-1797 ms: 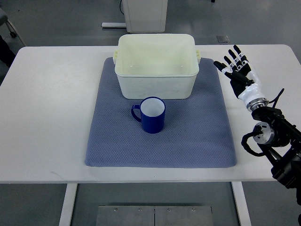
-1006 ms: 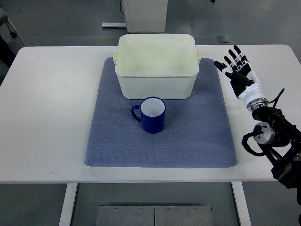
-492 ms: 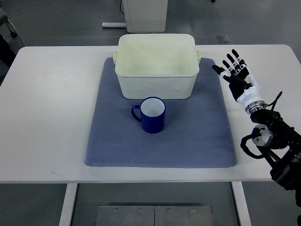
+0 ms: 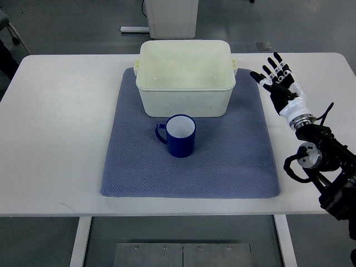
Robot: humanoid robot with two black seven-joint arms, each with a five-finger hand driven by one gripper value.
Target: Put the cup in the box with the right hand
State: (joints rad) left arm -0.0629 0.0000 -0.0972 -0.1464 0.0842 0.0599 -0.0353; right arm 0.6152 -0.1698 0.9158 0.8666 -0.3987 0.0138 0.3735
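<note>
A dark blue cup (image 4: 179, 135) with a white inside stands upright on the blue-grey mat (image 4: 239, 161), handle to the left. Just behind it sits the cream plastic box (image 4: 184, 78), with nothing visible inside. My right hand (image 4: 276, 82) is over the table to the right of the box and mat, fingers spread and holding nothing. It is well apart from the cup. The left arm does not show.
The white table (image 4: 61, 128) carries the mat in its middle. A white cabinet base (image 4: 169, 16) stands on the floor behind the table. The right forearm and its cables (image 4: 322, 167) reach over the table's right front corner.
The right hand has shifted slightly, first a little left and forward, then back up toward the far side. The cup and box have not moved.
</note>
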